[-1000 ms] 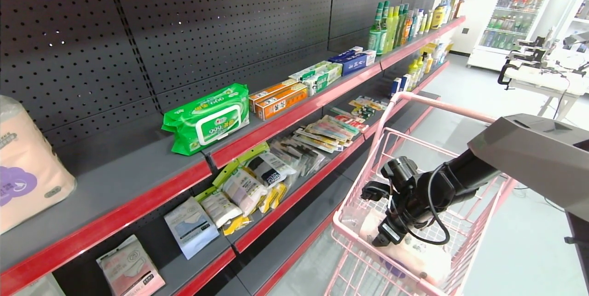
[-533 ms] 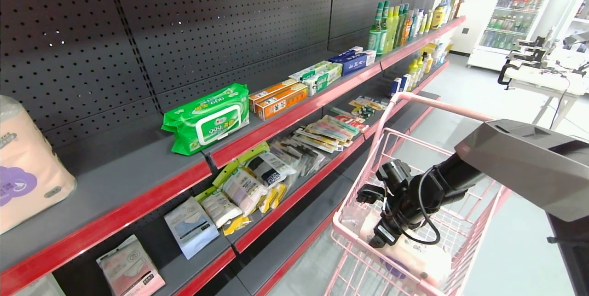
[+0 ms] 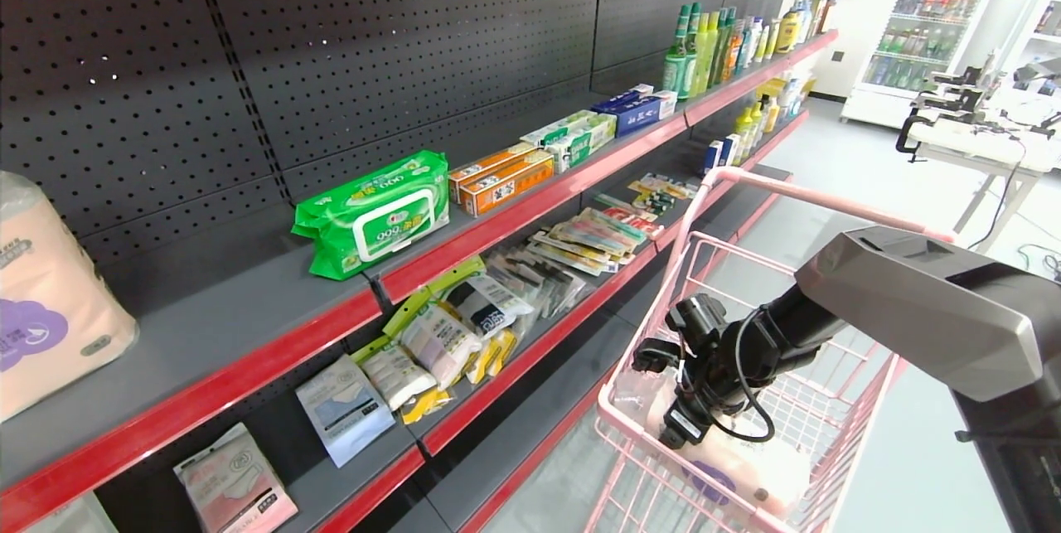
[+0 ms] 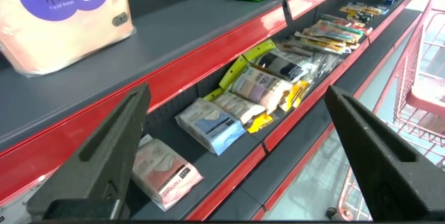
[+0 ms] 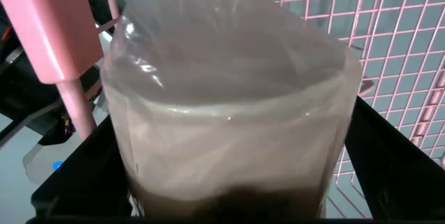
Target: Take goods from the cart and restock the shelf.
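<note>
Right hand (image 3: 681, 427) is positioned inside the pink cart (image 3: 796, 195), at the upper end of a wrapped tissue pack (image 3: 746, 471) that lies on the cart's wire floor. In the right wrist view the pack's plastic wrap is seen directly before the hand. Whether the hand is closed on it cannot be told. Left hand (image 4: 236, 90) is held wide open and empty, facing the shelf (image 3: 207, 326). A stocked pack (image 3: 50, 293) of tissues is noted at the upper shelf's left end.
</note>
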Available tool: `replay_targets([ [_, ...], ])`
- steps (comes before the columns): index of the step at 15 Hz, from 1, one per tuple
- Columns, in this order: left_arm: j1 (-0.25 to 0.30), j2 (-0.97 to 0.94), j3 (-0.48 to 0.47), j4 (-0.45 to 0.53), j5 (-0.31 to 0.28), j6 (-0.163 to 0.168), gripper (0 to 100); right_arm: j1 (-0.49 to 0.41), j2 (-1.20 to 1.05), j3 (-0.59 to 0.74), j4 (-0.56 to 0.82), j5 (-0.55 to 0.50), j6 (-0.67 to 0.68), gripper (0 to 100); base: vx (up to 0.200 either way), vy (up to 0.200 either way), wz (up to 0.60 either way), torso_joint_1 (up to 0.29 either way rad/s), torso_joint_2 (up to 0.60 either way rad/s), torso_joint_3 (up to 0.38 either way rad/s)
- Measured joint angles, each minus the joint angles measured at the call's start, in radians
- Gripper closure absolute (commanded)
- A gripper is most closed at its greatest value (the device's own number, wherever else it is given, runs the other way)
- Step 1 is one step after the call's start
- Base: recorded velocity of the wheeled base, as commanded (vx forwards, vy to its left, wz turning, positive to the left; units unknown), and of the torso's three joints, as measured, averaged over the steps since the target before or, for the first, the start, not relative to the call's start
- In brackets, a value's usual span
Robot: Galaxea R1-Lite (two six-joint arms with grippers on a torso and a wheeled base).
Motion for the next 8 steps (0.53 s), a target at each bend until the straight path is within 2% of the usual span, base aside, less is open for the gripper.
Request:
replay_targets([
  [5,0.000,0.000,0.000,0.000,0.000,0.000,0,0.001,0.020,-0.010,-0.002,-0.037,-0.018,0,0.000,0.000,0.00,0.000,0.00,0.000],
  [6,0.000,0.000,0.000,0.000,0.000,0.000,0,0.002,0.023,-0.012,-0.002,-0.041,-0.018,100,0.000,0.000,0.00,0.000,0.00,0.000],
  [8,0.000,0.000,0.000,0.000,0.000,0.000,0,0.001,0.028,-0.012,-0.001,-0.040,-0.019,100,0.000,0.000,0.00,0.000,0.00,0.000],
])
